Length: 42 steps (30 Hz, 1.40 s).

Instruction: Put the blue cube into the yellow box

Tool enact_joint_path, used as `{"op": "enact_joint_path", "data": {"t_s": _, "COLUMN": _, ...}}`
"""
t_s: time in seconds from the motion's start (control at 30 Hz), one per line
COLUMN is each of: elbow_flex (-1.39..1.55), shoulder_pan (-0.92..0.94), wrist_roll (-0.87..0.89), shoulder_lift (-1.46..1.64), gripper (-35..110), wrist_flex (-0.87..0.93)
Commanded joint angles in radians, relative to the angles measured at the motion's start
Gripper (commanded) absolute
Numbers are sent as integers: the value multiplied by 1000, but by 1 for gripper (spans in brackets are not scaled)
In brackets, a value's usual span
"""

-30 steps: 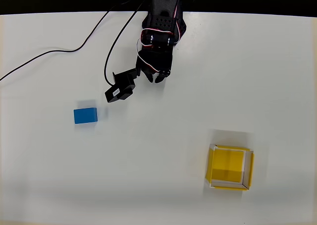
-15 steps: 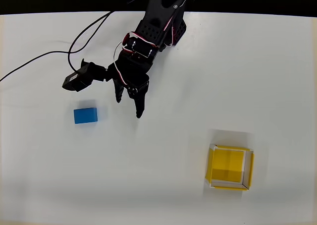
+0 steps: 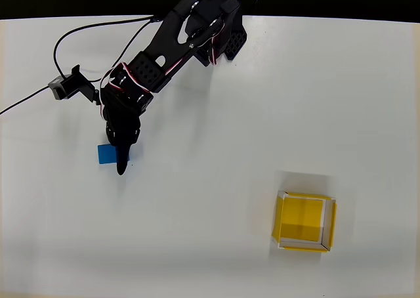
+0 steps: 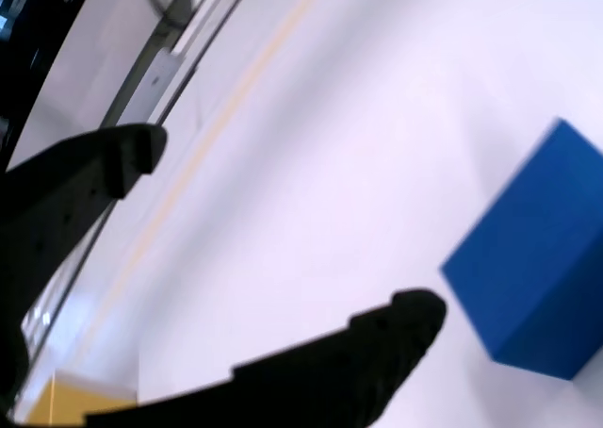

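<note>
Blue cube (image 3: 104,154), a small solid matte bright-blue block, rests on the white table (image 3: 216,147) at the left of my overhead view, its right part covered by my black two-finger gripper (image 3: 121,155), which sits over it. From my wrist view the gripper's black fingers (image 4: 377,353) stand well spread with bare tabletop between them and nothing held, the cube lying just beside the lower fingertip, outside the gap. Well apart at lower right in the overhead view stands the square open-topped yellow box (image 3: 305,222) with thin pale rims.
</note>
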Motion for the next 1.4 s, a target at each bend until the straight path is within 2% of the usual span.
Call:
{"op": "enact_joint_path", "data": {"t_s": 0.0, "elbow_flex": -265, "shoulder_pan": 32, "wrist_roll": 49, "shoulder_lift": -44, "gripper": 51, "wrist_flex": 112}}
{"op": "enact_joint_path", "data": {"t_s": 0.3, "elbow_flex": -557, "shoulder_pan": 28, "wrist_roll": 164, "shoulder_lift": -278, "gripper": 51, "wrist_flex": 339}}
{"op": "enact_joint_path", "data": {"t_s": 0.6, "elbow_flex": -667, "shoulder_pan": 23, "wrist_roll": 184, "shoulder_lift": -449, "gripper": 51, "wrist_flex": 437}}
{"op": "enact_joint_path", "data": {"t_s": 1.37, "elbow_flex": -851, "shoulder_pan": 15, "wrist_roll": 78, "shoulder_lift": -699, "gripper": 46, "wrist_flex": 491}}
